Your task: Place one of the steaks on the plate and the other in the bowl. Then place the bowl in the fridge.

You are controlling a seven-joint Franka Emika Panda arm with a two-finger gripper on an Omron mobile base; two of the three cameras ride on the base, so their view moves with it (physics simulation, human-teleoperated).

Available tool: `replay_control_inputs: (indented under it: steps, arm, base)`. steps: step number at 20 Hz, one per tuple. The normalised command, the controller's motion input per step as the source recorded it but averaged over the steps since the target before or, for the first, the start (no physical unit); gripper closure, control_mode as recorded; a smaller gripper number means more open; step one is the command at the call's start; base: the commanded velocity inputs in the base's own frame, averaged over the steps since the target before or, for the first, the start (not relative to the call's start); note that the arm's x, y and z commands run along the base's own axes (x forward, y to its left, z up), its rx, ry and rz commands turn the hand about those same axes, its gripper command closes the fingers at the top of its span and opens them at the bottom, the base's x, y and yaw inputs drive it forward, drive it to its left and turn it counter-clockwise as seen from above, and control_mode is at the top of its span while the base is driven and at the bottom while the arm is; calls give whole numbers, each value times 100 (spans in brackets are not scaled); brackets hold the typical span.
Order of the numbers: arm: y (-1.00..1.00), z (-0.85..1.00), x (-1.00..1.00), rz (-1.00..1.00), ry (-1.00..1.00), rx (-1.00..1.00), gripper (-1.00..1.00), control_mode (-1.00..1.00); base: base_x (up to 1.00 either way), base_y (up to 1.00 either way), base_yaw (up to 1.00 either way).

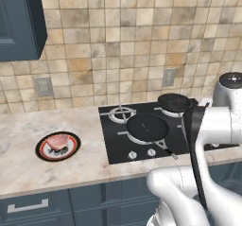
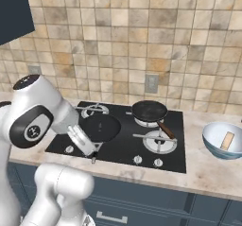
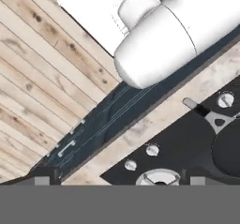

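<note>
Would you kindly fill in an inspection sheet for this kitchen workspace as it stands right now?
Surface: marble-look counter with a black hob set into it.
Job's things: one steak lies on the plate, left of the hob; the bowl sits right of the hob with a tan slab inside, probably the other steak. Fridge: nothing seen.
Clutter: two black frying pans on the hob.
Grippers: gripper open, empty, above the counter's front edge.
Cables: nothing seen.
Surroundings: tiled wall, wall sockets, blue cabinets, wooden floor.
</note>
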Motion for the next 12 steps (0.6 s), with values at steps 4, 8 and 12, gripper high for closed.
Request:
replay_control_inputs:
  steps: [4, 8, 12]
  arm:
    - [85, 6, 3, 71, 24, 0, -100, -100]
    - [100, 11, 14, 53, 34, -6, -100, -100]
    - [64, 1, 34, 40, 24, -2, -100, -100]
  base:
    - [0, 0, 0]
    - [0, 0, 0]
    - [0, 0, 0]
